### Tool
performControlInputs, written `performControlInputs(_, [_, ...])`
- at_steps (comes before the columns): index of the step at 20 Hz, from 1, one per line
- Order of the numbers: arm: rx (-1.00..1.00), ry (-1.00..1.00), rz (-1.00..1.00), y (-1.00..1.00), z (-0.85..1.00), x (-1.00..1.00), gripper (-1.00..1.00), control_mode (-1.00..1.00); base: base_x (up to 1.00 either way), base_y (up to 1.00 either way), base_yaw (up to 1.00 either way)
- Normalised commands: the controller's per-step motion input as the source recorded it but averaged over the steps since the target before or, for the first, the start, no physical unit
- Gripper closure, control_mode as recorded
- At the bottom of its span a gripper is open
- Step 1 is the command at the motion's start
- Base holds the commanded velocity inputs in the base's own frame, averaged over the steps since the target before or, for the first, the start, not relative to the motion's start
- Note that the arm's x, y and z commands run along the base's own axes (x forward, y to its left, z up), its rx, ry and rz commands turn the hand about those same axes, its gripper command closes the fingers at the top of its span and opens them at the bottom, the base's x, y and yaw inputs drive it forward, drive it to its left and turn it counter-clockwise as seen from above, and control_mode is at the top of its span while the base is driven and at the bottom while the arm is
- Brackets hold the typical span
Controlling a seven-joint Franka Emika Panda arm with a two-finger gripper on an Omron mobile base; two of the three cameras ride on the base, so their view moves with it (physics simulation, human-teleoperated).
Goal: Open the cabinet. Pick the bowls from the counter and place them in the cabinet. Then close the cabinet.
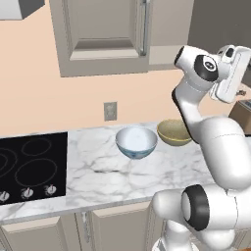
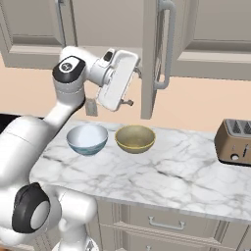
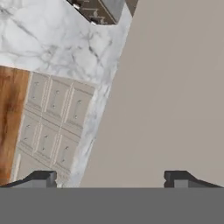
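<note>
Taupe cabinet door (image 2: 149, 59) stands swung out edge-on, with the fingers spread and empty just beside its inner face.

Seen from the right base camera, the gripper (image 2: 133, 87) hangs at the door's left, level with its lower part; the long silver bar handle (image 2: 165, 46) runs vertically on the far side. Both bowls lie below the hand on the veined marble table (image 2: 186, 171): the white patterned bowl (image 2: 87, 138) to the left, the smooth yellowish-tan bowl (image 2: 135, 138) nearer, almost under the door. A bronze toaster (image 2: 237, 142) sits well apart.
</note>
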Motion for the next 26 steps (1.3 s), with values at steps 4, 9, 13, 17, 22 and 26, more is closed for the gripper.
performControlInputs(4, [0.19,-0.73,-0.05,0.99,0.00,-0.41,-1.00,-1.00,0.00,0.00,0.00])
performControlInputs(9, [0.21,-0.85,0.00,1.00,0.00,-0.20,-1.00,-1.00,0.00,0.00,0.00])
performControlInputs(13, [0.26,-0.97,0.14,0.99,0.00,0.00,-1.00,-1.00,0.00,0.00,0.00])
performControlInputs(17, [0.24,-1.00,0.31,0.78,0.00,0.11,-1.00,-1.00,0.00,0.00,0.00])
performControlInputs(22, [0.16,-0.97,0.42,0.44,0.02,0.14,-1.00,-1.00,0.00,0.00,0.00])
performControlInputs(26, [0.04,-0.94,0.45,0.10,0.05,0.00,-1.00,-1.00,0.00,0.00,0.00])
